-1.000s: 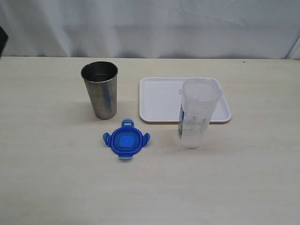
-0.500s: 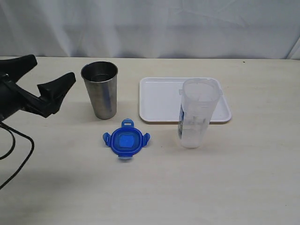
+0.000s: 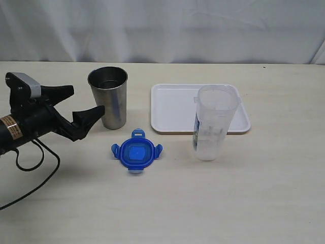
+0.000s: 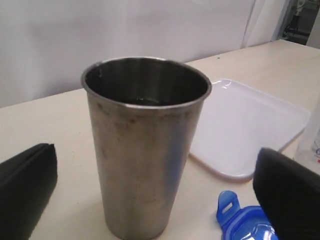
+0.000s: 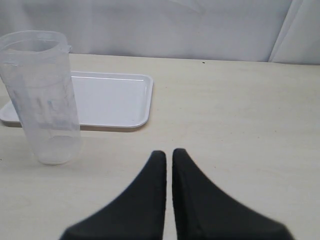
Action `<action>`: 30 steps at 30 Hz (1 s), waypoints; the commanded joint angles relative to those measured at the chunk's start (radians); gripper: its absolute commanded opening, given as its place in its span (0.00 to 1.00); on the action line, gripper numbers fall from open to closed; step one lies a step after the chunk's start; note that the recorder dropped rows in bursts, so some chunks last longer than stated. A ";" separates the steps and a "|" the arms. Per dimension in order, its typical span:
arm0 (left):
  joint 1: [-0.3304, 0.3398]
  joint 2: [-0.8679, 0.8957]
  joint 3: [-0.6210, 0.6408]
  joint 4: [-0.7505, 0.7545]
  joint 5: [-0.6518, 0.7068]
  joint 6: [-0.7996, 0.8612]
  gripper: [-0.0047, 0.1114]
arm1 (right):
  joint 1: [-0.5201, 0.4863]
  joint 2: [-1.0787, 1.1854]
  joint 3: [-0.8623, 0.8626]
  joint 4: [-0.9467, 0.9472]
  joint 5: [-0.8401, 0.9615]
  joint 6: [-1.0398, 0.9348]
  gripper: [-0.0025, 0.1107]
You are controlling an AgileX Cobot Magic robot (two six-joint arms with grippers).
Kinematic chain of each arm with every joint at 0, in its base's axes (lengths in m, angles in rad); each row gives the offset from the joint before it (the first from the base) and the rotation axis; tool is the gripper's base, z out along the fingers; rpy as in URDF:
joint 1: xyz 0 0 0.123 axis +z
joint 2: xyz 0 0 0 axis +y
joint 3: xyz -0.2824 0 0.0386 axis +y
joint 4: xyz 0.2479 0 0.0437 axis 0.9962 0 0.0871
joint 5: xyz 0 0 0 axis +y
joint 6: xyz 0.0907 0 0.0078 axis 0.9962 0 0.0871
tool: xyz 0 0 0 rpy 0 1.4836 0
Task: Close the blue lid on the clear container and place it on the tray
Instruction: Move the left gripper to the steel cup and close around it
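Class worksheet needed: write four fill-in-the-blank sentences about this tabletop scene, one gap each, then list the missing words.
The left gripper is ____ near the steel tumbler.
The right gripper is ____.
The clear container stands ____ in front of the tray.
The blue lid lies flat on the ____.
Missing words: open, shut, upright, table.

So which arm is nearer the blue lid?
Left. The left arm, jaws open, is beside the steel tumbler, some way from the blue lid. The right arm, jaws shut, is outside the exterior view, its camera showing no lid.
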 commanded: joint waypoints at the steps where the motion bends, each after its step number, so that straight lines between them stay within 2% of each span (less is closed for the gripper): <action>1: 0.000 0.068 -0.057 0.077 -0.015 0.004 0.93 | -0.002 -0.006 0.003 -0.007 -0.002 0.000 0.06; 14: -0.002 0.231 -0.228 0.113 -0.015 -0.007 0.93 | -0.002 -0.006 0.003 -0.007 -0.002 0.000 0.06; 26: -0.086 0.289 -0.363 0.100 -0.015 -0.007 0.93 | -0.002 -0.006 0.003 -0.007 -0.002 0.000 0.06; 30: -0.103 0.289 -0.373 0.023 -0.015 -0.007 0.93 | -0.002 -0.006 0.003 -0.007 -0.002 0.000 0.06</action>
